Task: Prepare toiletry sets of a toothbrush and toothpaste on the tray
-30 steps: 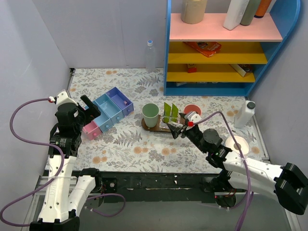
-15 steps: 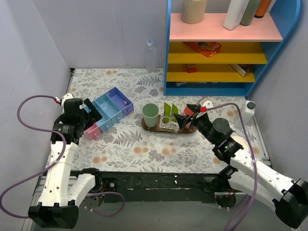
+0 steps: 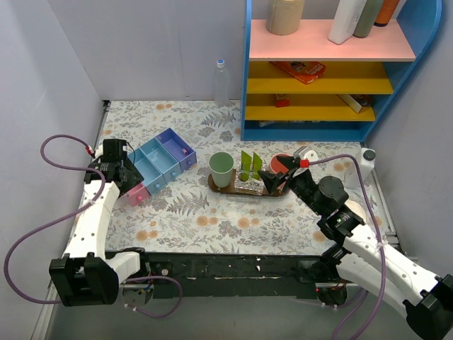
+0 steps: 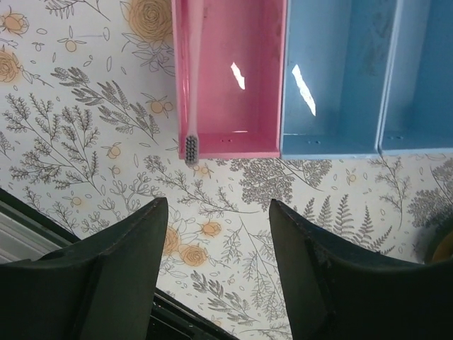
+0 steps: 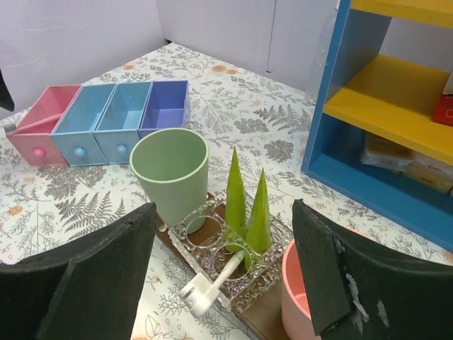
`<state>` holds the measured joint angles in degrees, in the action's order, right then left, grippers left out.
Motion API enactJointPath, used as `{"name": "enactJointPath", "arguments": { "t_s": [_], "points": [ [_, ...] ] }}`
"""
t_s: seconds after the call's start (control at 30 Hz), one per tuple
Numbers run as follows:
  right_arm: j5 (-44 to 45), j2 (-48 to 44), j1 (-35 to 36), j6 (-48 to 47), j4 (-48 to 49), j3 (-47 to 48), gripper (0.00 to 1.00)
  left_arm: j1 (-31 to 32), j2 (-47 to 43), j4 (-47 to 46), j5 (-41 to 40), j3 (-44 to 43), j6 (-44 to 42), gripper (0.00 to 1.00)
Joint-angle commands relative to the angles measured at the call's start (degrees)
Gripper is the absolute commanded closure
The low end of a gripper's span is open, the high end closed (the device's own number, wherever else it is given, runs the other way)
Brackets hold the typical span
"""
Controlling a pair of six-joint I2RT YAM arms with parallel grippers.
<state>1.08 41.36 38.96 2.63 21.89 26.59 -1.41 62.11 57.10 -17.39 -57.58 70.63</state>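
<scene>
The dark-brown oval tray (image 3: 233, 190) (image 5: 263, 320) carries a clear square holder (image 3: 248, 183) (image 5: 225, 253) between a green cup (image 3: 221, 168) (image 5: 172, 172) and a pink cup (image 3: 283, 161) (image 5: 303, 290). Two lime-green pointed pieces (image 3: 251, 165) (image 5: 246, 202) stand in the holder, and a white slim item (image 5: 211, 282) leans out of it. My right gripper (image 3: 274, 182) (image 5: 223, 280) hangs open just in front of the holder, holding nothing. My left gripper (image 3: 119, 177) (image 4: 216, 283) is open above the table at the near end of the pink compartment (image 4: 233, 78). A toothbrush (image 4: 190, 92) lies along that compartment's left wall.
The pink-blue-purple organiser (image 3: 159, 164) (image 5: 99, 119) sits at the left. A blue shelf unit (image 3: 318, 78) (image 5: 386, 106) fills the back right, with a clear bottle (image 3: 221, 81) beside it. A white bottle (image 3: 359, 168) and a white disc (image 3: 351, 212) are at the right.
My left arm has dropped and swung toward the pink compartment, and its jaws have narrowed. My right gripper has risen a little by the tray's right part.
</scene>
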Motion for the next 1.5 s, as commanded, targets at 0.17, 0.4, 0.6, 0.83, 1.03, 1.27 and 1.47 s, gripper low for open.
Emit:
{"name": "enactJointPath", "arguments": {
  "t_s": [0.17, 0.4, 0.6, 0.83, 1.03, 1.27, 1.47],
  "points": [
    [-0.6, -2.3, -0.4, -0.1, 0.7, 1.3, 0.17, -5.1, 3.8, -3.8, 1.8, 1.2, -2.0, 0.48],
    [-0.6, -3.0, -0.5, -0.3, 0.7, 1.2, 0.17, -7.9, 8.6, -4.5, 4.8, 0.4, -4.1, 0.54],
    [-0.6, -3.7, -0.6, -0.3, 0.7, 0.7, 0.17, -9.1, 11.5, -4.2, 5.3, -0.1, -4.6, 0.6],
    [-0.6, -3.5, -0.6, -0.3, 1.0, 0.5, 0.17, -9.5, 11.9, -5.0, 6.0, 0.7, -4.6, 0.63],
    [-0.6, -2.9, -0.6, -0.4, 1.4, 0.3, 0.17, -9.6, 12.8, -5.4, 6.6, 1.4, -4.5, 0.64],
    [0.0, -3.6, -0.7, -0.9, 1.3, 0.1, 0.17, -10.0, 13.8, -5.7, 7.1, 1.8, -4.7, 0.69],
    [0.1, -3.6, -0.9, -1.1, 1.4, -0.2, 0.17, -10.1, 14.9, -5.8, 7.5, 1.7, -5.0, 0.79]
  ]
}}
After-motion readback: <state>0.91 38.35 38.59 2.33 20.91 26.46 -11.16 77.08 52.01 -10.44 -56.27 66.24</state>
